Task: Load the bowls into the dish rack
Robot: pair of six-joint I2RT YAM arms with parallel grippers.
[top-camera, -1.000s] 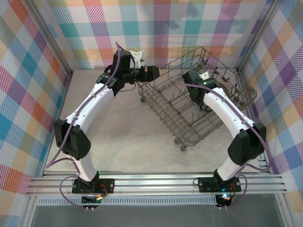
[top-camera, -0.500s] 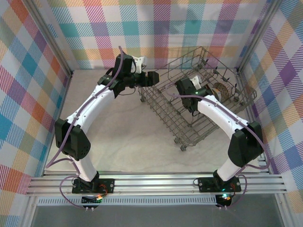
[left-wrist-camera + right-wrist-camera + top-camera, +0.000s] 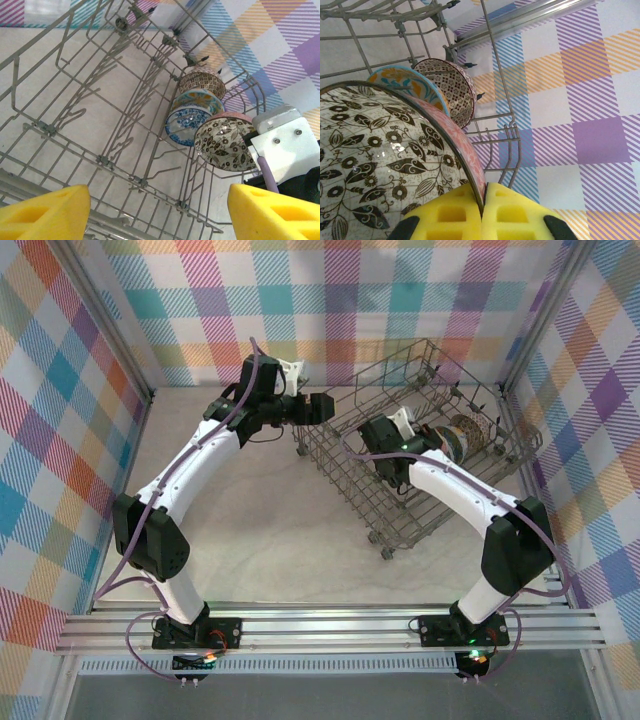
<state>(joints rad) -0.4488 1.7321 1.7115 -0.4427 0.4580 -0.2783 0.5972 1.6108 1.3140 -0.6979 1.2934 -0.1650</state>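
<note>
I've got the right end effector point(image 3: 482, 200) pinched tight on the rim of the leaf-patterned bowl point(image 3: 375, 150), which stands on edge inside the dish rack point(image 3: 345, 475). Lined up just beside it are the blue bowl point(image 3: 182, 126), the orange-and-teal bowl point(image 3: 197, 100) and the brown-patterned bowl point(image 3: 202, 80). The left end effector point(image 3: 160, 212) hangs wide and empty at the rack's left rim. The rack sits on the bench point(image 3: 250, 530).
</note>
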